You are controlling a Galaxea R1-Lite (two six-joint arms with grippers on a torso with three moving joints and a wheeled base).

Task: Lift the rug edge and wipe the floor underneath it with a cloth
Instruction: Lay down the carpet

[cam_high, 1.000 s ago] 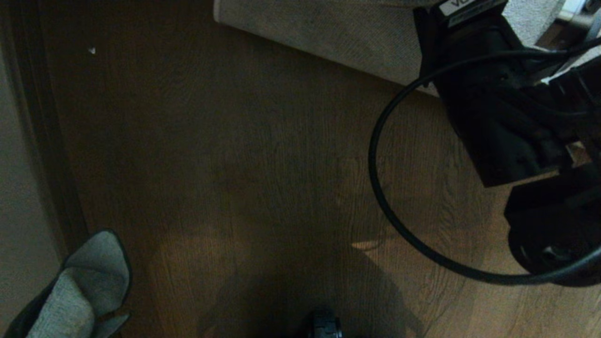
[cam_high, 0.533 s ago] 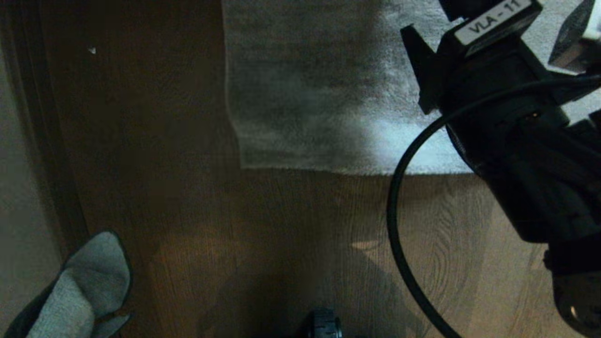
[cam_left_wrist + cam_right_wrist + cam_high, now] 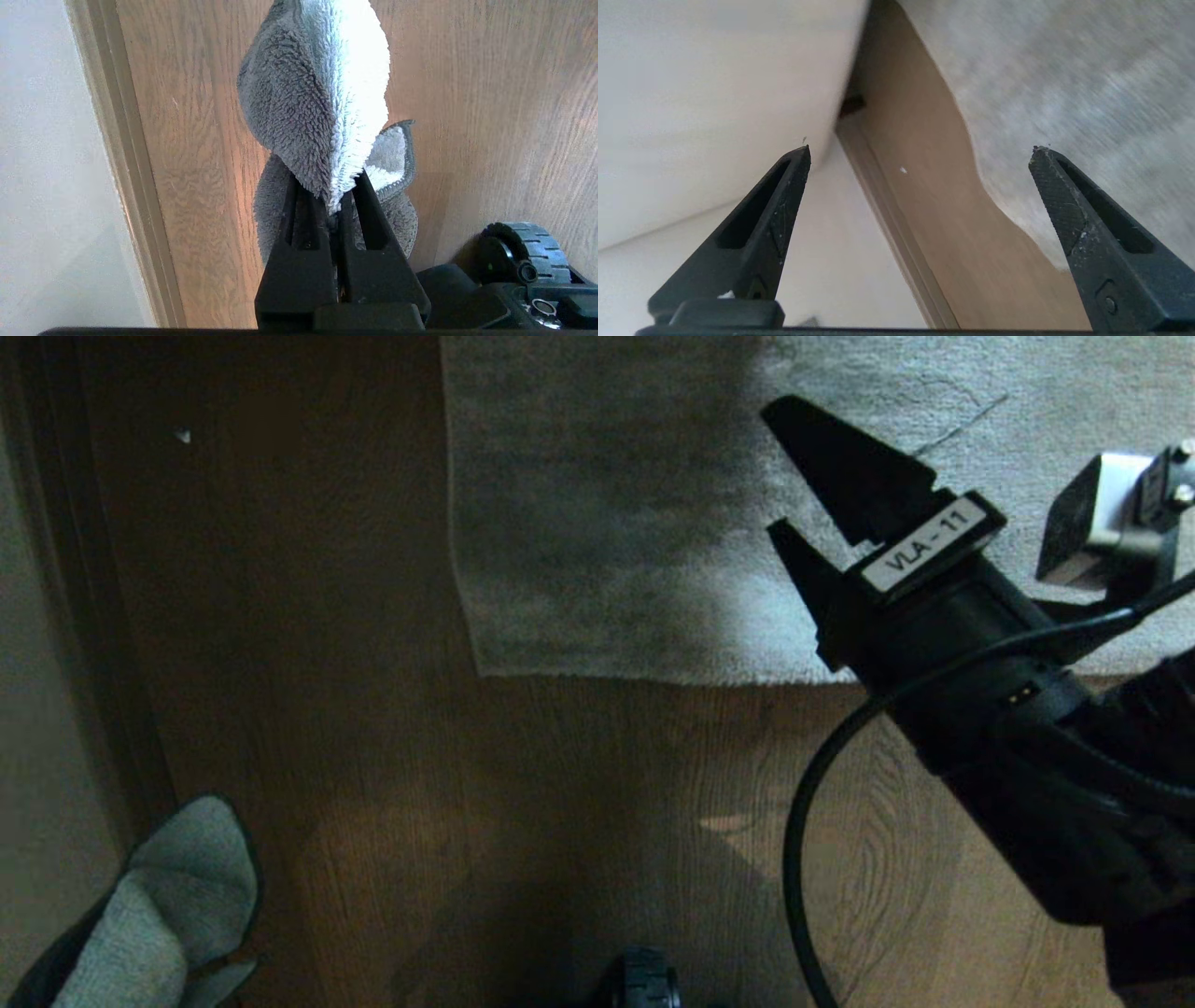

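The grey rug [image 3: 635, 504] lies flat on the dark wooden floor [image 3: 560, 803]. The rug edge [image 3: 653, 678] runs in a wavy line to a square corner [image 3: 481, 670]. My right gripper [image 3: 767, 467] hovers over the rug near that edge, open and empty. In the right wrist view the right gripper [image 3: 920, 149] frames a strip of floor [image 3: 934, 219] with the rug [image 3: 1064, 93] beside it. The cloth [image 3: 159, 905] hangs at the near left. My left gripper [image 3: 329, 186] is shut on the cloth [image 3: 317, 93], which is fuzzy and grey with a darker border.
A pale wall [image 3: 37, 663] and dark skirting board [image 3: 103, 616] run along the left. A base wheel [image 3: 644, 985] shows at the near edge, also the wheel [image 3: 523, 252] by the left gripper. A black cable [image 3: 803, 821] loops from the right arm. A white speck [image 3: 183, 436] lies on the floor.
A second ago the rug edge was raised and folded back at the far side; now it lies flat on the floor. My right gripper has drawn back toward the near side, still open.
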